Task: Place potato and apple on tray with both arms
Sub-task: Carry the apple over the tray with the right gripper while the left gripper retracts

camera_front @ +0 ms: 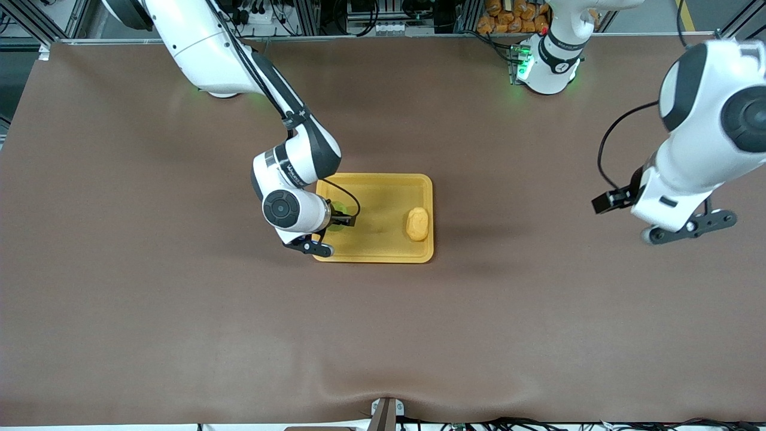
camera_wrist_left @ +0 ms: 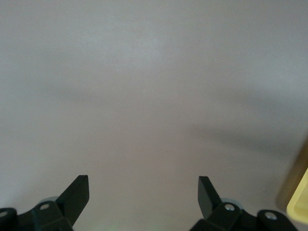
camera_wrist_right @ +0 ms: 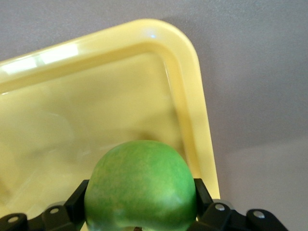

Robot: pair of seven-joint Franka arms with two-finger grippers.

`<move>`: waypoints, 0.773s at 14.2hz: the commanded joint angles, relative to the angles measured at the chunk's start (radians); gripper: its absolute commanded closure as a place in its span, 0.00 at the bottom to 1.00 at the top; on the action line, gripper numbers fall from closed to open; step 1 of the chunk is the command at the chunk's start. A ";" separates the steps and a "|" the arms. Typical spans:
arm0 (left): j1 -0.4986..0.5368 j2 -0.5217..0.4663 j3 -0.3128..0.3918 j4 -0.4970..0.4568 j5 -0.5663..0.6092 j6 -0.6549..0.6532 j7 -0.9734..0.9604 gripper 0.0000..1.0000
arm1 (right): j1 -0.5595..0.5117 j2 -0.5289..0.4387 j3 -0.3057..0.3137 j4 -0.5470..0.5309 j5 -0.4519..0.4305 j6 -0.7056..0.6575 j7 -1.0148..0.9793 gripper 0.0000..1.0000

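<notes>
The yellow-orange tray (camera_front: 377, 197) lies mid-table. The pale potato (camera_front: 417, 224) lies in it, at the end toward the left arm. My right gripper (camera_front: 336, 219) is over the tray's end toward the right arm, shut on the green apple (camera_front: 339, 210). In the right wrist view the apple (camera_wrist_right: 142, 183) fills the gap between the black fingers (camera_wrist_right: 77, 204) of the right gripper (camera_wrist_right: 142, 204), low over the tray floor near a rounded corner of the rim (camera_wrist_right: 185, 82). My left gripper (camera_front: 691, 227) moves open and empty over bare table; in its wrist view the left gripper (camera_wrist_left: 143, 192) has its fingers wide apart.
The brown table mat (camera_front: 179, 299) surrounds the tray. A corner of the tray (camera_wrist_left: 298, 202) shows at the edge of the left wrist view. Orange items (camera_front: 508, 18) lie off the table by the left arm's base.
</notes>
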 commanded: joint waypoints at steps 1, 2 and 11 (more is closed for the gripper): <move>0.057 -0.103 0.008 -0.078 -0.080 0.004 0.153 0.00 | 0.013 0.020 -0.012 0.013 0.023 0.014 0.014 1.00; 0.057 -0.117 0.038 -0.077 -0.114 0.004 0.207 0.00 | 0.013 0.024 -0.012 0.014 0.023 0.014 0.014 0.95; -0.020 -0.211 0.114 -0.031 -0.179 -0.063 0.462 0.00 | 0.002 0.017 -0.013 0.040 0.018 0.002 0.017 0.00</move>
